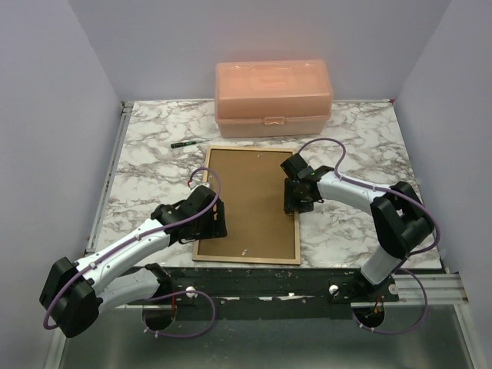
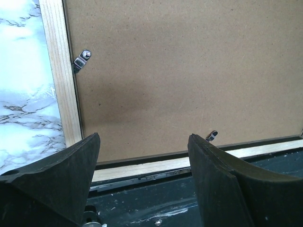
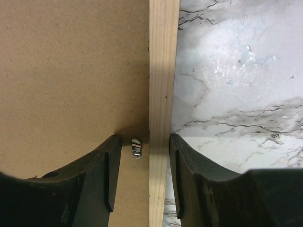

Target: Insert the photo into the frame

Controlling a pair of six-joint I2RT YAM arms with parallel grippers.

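The frame [image 1: 246, 260] lies face down on the worktop [image 1: 154, 154], its light-wood back upward and the brown backing panel [image 1: 250, 192] seated inside its rails. Its near rail sits right at the worktop's near edge. The photo shows in no view, so I cannot tell whether it lies under that panel or somewhere else.

The left fingers [image 2: 71, 175] are spread wide above the frame's near left corner, with nothing between them. The right fingers [image 3: 90, 179] are parted too and straddle the frame's right rail. One is over the panel and the other outside the rail, with a small metal clip [image 3: 136, 147] in the gap. They pinch nothing that I can see.

That clip is tiny and flat, so closing fingers may well slide off it or catch the rail instead. A sideways shove on the rail could skate the light frame over the smooth worktop. A drag toward its near rail could tip it off the edge. Another clip [image 2: 81, 60] by the frame's left rail appears to reach over the panel, so prising the panel up now could bend it or lift the whole frame.
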